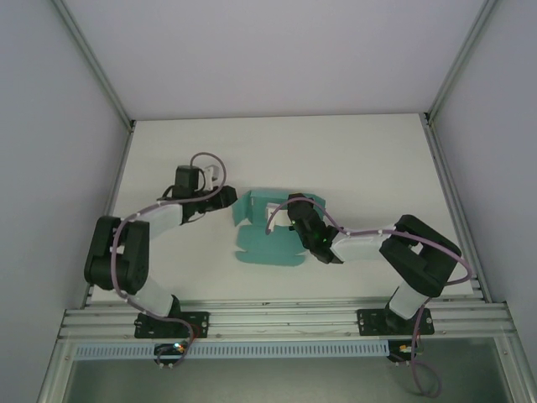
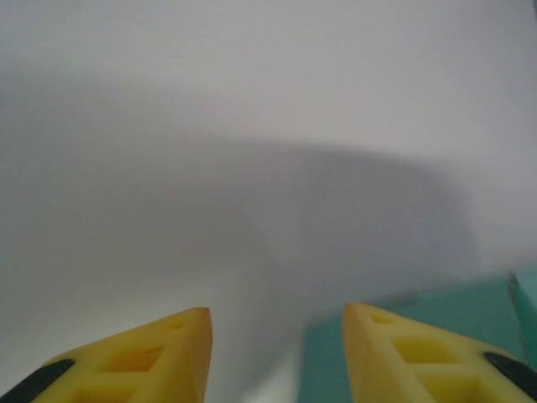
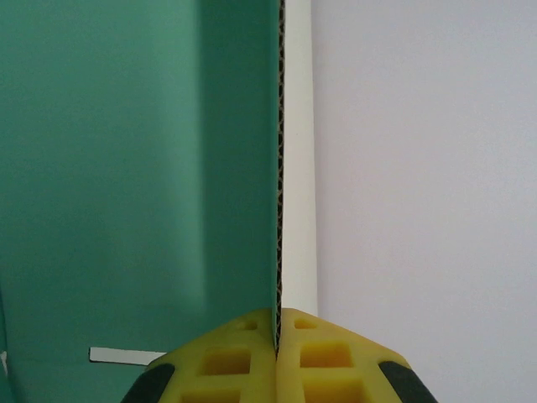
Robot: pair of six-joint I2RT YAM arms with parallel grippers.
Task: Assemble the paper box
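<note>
Paper box (image 1: pixel 264 248) wall clamped edge-on by right end effector (image 3: pixel 277 319); left end effector (image 2: pixel 275 311) just beside it, jaws apart, empty.

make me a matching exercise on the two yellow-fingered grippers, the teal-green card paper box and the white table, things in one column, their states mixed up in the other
Things
1. left gripper, yellow fingers
2. right gripper, yellow fingers
3. teal-green card paper box
4. white table

States
a. shut on an upright card wall, seen edge-on
b. lies partly folded between the two arms, some walls raised
c. jaws apart with nothing between them, at the card's edge
d. bears the card sheet

Pairs: 1-c, 2-a, 3-b, 4-d
</note>
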